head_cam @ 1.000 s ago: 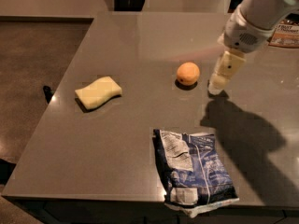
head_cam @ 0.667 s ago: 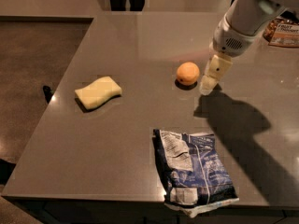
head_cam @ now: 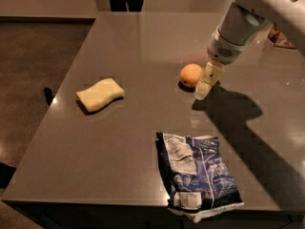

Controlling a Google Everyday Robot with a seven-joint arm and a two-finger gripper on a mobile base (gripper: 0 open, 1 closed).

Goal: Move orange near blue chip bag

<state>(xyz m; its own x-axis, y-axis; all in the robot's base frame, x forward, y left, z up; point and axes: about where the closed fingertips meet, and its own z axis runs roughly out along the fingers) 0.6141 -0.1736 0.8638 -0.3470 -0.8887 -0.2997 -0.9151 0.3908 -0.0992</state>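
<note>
At the near edge of the grey table (head_cam: 109, 151), the blue chip bag (head_cam: 198, 175) is seen lying flat, its white label end turned toward the near edge and slightly overhanging it. Farther back and to the left, a pale yellow wavy sponge (head_cam: 100, 94) is laid on the tabletop, well apart from the bag. Beyond the bag, toward the middle of the table, the orange (head_cam: 190, 74) is found resting on the surface, well apart from the bag and with bare tabletop between them. Just beside the orange, on its right, the gripper (head_cam: 202, 92) is held pointing down close to the tabletop; contact with the fruit cannot be made out, and whether the gripper is open or closed cannot be told. The white arm (head_cam: 238, 23) is seen reaching in from the upper right, and its shadow is cast across the table's right side.
</note>
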